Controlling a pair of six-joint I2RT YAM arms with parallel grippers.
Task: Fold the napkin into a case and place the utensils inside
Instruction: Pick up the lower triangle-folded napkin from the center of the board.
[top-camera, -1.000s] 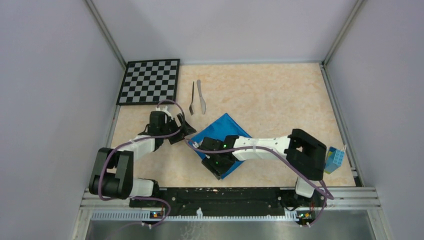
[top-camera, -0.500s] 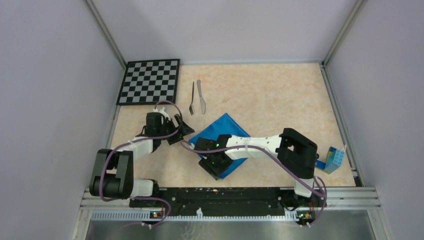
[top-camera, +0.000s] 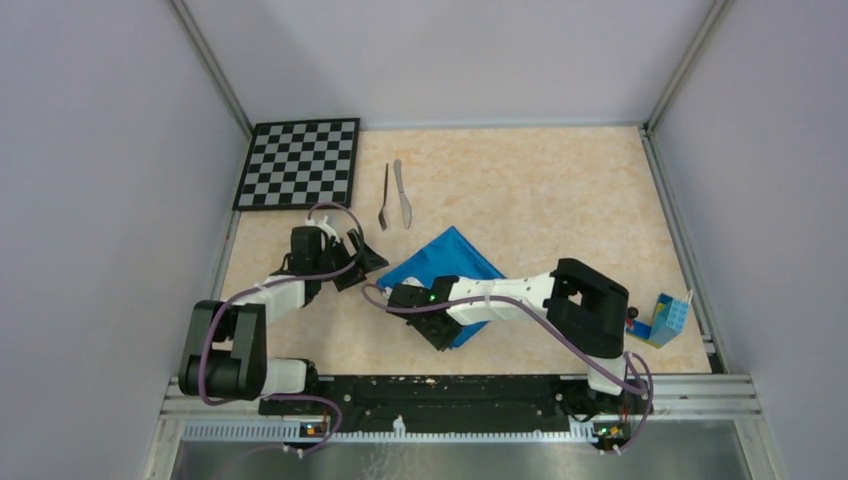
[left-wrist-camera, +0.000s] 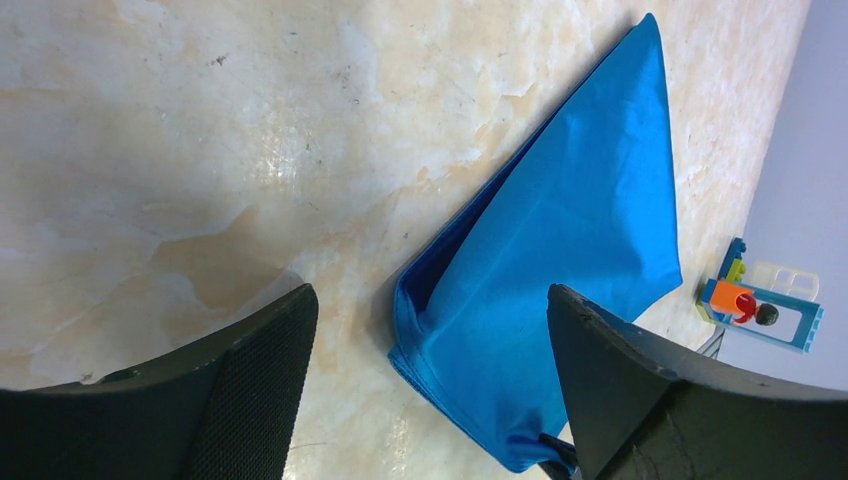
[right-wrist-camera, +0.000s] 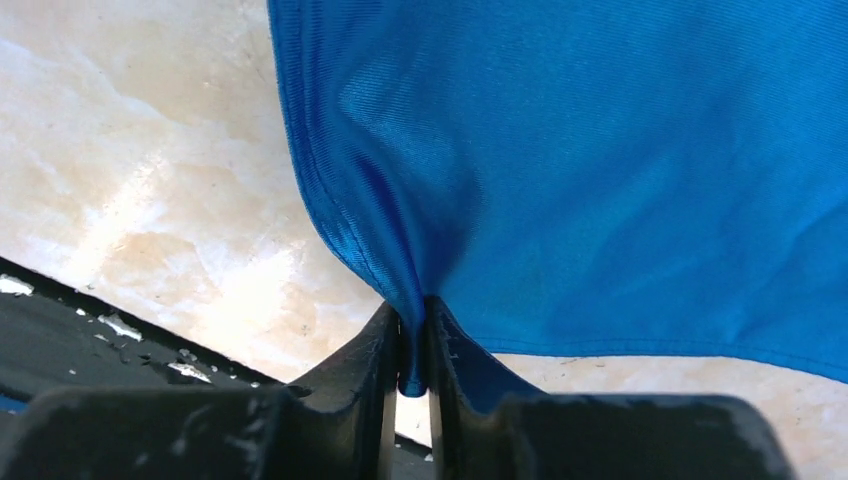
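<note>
Empty left gripper (top-camera: 366, 262) gapes wide, just off the left corner of the folded blue napkin (top-camera: 452, 262). The 2 utensils, fork (top-camera: 384, 200) and knife (top-camera: 402, 195), lie side by side on the bench (top-camera: 540, 190) beyond. At the napkin's near corner, right gripper (right-wrist-camera: 412, 345) is pinched tight on the cloth edge.

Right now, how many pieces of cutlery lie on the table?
2: a dark fork and a pale knife, side by side right of the checkerboard, beyond the blue napkin, which could hide more.
</note>
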